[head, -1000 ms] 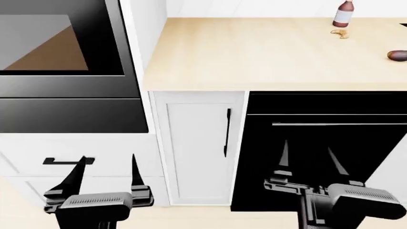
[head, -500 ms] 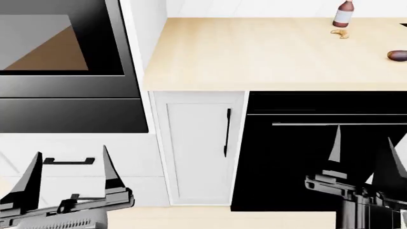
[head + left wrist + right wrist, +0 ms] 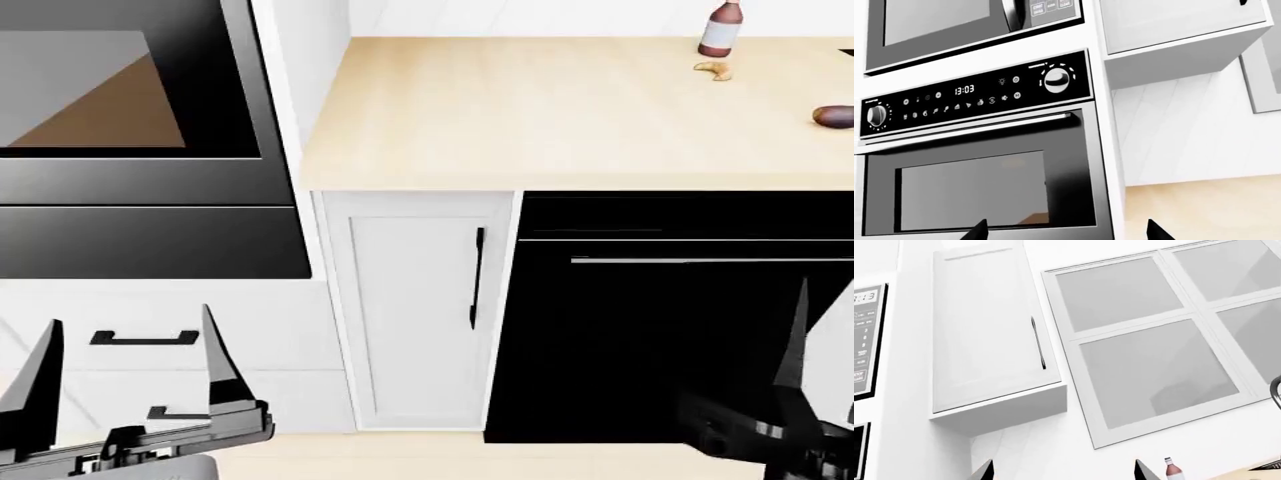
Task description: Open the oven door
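Note:
The oven door (image 3: 200, 80) is glossy black with a wide glass window and stands shut at the head view's upper left. In the left wrist view the oven door (image 3: 974, 192) fills the lower left, with its silver bar handle (image 3: 967, 129) under the control panel (image 3: 974, 95). My left gripper (image 3: 127, 365) is open, below the door and in front of a white drawer, touching nothing. Its tips show as the left gripper (image 3: 1067, 232). My right gripper (image 3: 827, 365) is open at the lower right, and the right gripper (image 3: 1063, 471) faces the wall.
A plain black panel (image 3: 134, 240) lies under the oven. A white cabinet door (image 3: 420, 310) and a black dishwasher front (image 3: 641, 340) sit under the wooden counter (image 3: 534, 110), which carries a bottle (image 3: 721, 28). A microwave (image 3: 941, 20) is above the oven, and a wall cabinet (image 3: 987, 325) beside a window (image 3: 1154, 340).
My left gripper has shifted left and closer to the camera. My right gripper has moved right, now partly past the frame's edge. The oven door has not moved.

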